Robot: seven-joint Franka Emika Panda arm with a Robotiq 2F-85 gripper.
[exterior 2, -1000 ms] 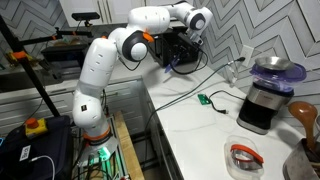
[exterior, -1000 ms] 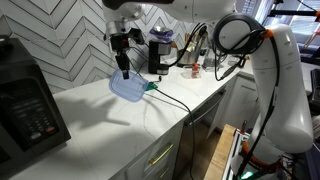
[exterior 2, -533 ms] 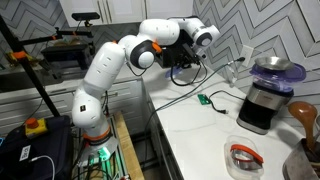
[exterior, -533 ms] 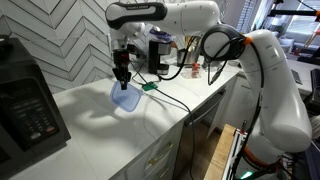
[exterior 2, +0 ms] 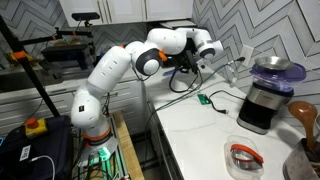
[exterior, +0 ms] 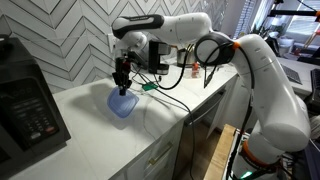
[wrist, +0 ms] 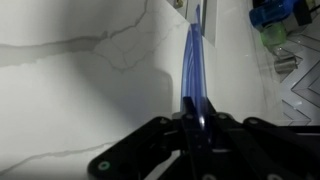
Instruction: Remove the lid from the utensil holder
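Observation:
My gripper point(exterior: 122, 78) is shut on the rim of the lid point(exterior: 122, 104), a pale blue translucent shallow cover. The lid hangs tilted under the fingers, just above the white counter point(exterior: 90, 130). In the wrist view the lid point(wrist: 194, 60) shows edge-on as a thin blue strip clamped between the black fingers point(wrist: 197, 115). In an exterior view the gripper point(exterior 2: 186, 76) is far back and the lid is hard to make out. A grey pot with a wooden spoon standing in it, the utensil holder point(exterior 2: 299, 160), sits at the bottom right corner, far from the gripper.
A black coffee machine point(exterior: 157, 55) stands just behind the gripper by the tiled wall. A small green board on a cable point(exterior: 150, 87) lies beside the lid. A black microwave point(exterior: 25, 100) is at the near end. The utensil holder and a red-rimmed disc point(exterior 2: 243, 155) sit further along.
My gripper has carried the lid lower toward the counter. The lid has swung from steeply on edge to a flatter tilt.

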